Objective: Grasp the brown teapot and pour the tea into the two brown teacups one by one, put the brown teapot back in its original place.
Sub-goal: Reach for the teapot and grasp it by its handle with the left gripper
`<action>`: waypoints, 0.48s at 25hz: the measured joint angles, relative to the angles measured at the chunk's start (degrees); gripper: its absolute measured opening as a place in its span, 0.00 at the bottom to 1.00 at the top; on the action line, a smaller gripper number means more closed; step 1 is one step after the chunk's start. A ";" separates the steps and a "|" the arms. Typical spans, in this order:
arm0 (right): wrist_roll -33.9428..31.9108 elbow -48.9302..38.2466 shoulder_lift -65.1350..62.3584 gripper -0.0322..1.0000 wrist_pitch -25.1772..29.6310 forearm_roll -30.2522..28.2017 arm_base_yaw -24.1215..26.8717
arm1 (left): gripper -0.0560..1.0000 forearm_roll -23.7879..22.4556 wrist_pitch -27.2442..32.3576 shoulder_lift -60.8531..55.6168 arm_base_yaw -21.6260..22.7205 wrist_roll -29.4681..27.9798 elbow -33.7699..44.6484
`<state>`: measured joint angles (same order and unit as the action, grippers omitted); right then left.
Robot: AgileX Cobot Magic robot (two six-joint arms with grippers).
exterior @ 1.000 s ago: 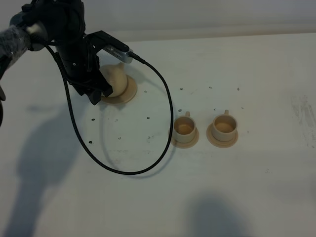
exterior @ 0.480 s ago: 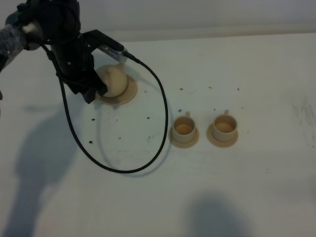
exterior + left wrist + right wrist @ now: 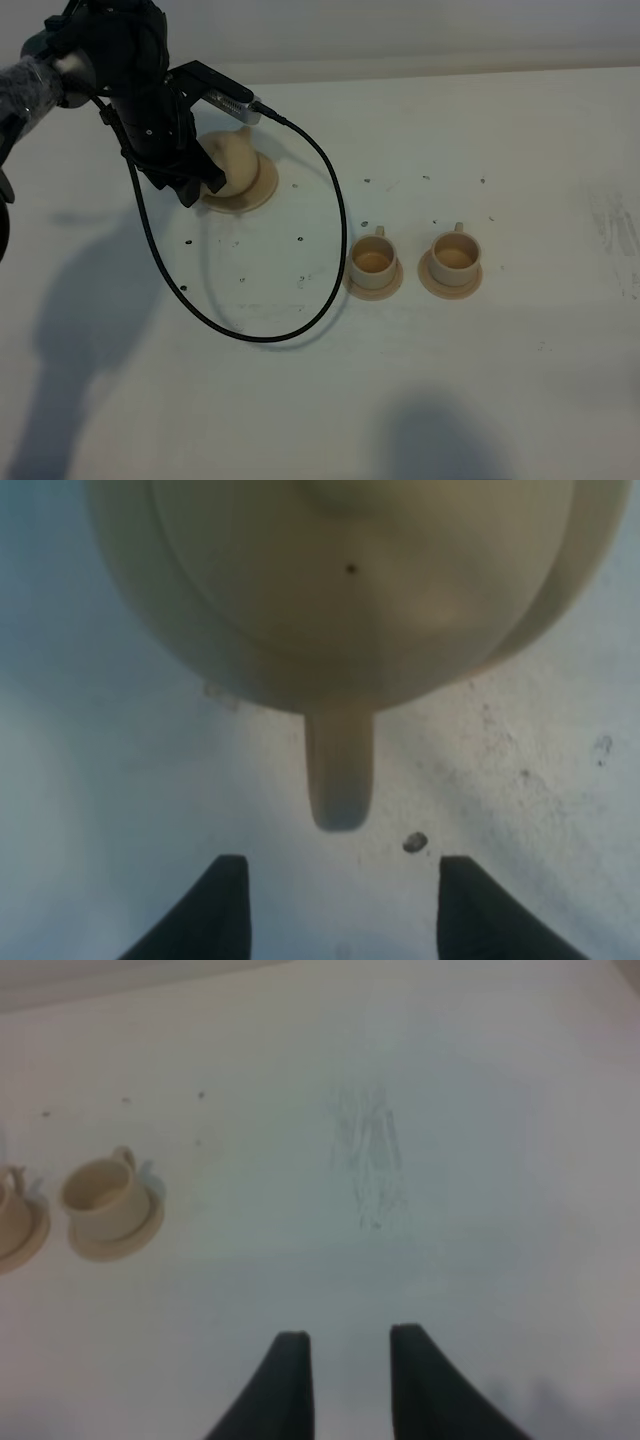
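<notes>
Your left fingers (image 3: 215, 910) stood spread just short of the handle (image 3: 340, 770) of the brown teapot (image 3: 340, 580); you needed it centred before clamping. Right fingers (image 3: 285, 1390) sat slightly apart.

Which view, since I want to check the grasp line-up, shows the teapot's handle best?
The left wrist view: the handle sticks out edge-on, unobstructed, toward the gap between the fingers of the open left gripper. In the high view the arm hides the handle; only part of the teapot shows. The right wrist view shows no teapot.
</notes>
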<state>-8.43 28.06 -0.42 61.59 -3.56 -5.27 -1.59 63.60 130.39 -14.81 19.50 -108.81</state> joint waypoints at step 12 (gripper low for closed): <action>0.00 0.00 0.00 0.25 0.00 0.00 0.00 | 0.08 -0.02 -2.86 0.04 0.00 0.30 -0.51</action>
<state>-8.43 28.06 -0.42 61.59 -3.56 -5.27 -1.61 60.74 130.44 -14.81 19.80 -109.32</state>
